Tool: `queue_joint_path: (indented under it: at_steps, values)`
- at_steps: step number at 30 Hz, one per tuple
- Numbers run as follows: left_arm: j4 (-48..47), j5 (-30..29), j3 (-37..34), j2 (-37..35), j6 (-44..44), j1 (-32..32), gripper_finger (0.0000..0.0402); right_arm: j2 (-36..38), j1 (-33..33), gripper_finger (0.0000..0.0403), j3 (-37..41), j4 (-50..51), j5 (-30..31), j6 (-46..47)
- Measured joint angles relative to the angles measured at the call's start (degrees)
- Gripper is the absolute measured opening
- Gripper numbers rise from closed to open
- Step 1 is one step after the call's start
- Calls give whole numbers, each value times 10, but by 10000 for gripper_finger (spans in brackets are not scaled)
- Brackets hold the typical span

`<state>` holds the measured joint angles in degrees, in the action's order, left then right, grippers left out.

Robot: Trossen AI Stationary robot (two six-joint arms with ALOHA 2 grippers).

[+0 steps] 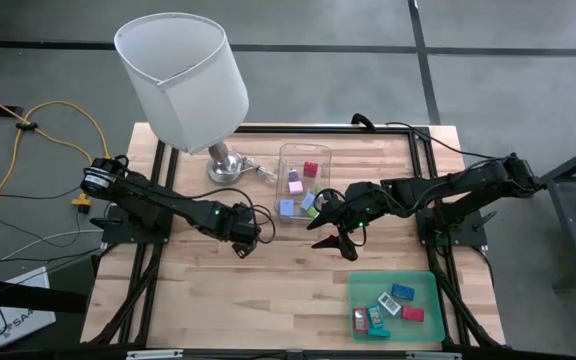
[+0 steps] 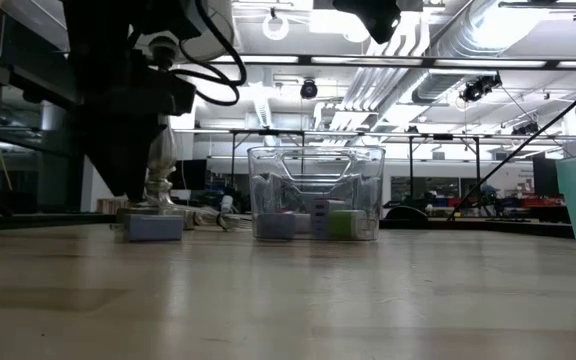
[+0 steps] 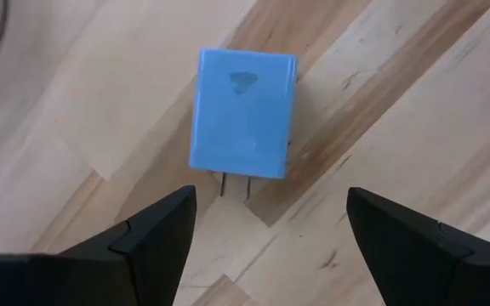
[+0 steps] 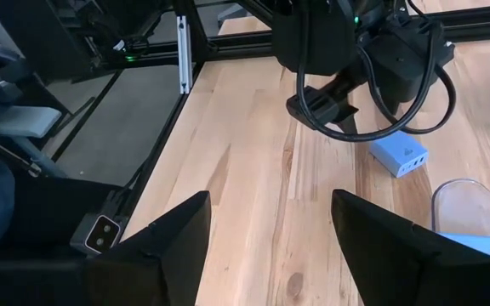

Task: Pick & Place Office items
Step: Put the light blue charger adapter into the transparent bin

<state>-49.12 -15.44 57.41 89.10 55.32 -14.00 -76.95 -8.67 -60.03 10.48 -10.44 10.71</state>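
A blue blocky office item (image 3: 243,115) lies flat on the wooden table, two thin prongs at its near end. My left gripper (image 3: 270,229) hangs just above it, pointing steeply down and open; its fingers stand apart on the prong side and touch nothing. In the low view the blue item (image 2: 155,227) rests on the table under the dark left gripper (image 2: 128,150). My right gripper (image 1: 336,243) waits open in mid-table, clear of everything. Several small items lie in the clear box (image 1: 304,152), and several more in the green tray (image 1: 423,285).
A lamp with a white shade (image 1: 183,80) and a metal base (image 1: 223,166) stands at the far left, close to the clear box. The green tray sits at the near right corner. Bare wood lies between the grippers and the near edge.
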Motion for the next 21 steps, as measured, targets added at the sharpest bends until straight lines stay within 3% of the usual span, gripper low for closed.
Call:
queue_joint_path:
  at_steps: [21]
  values:
    - [31, -6, -16, 0, -40, 20, 297, 0, 0, 232, 0, 0, 0, 0]
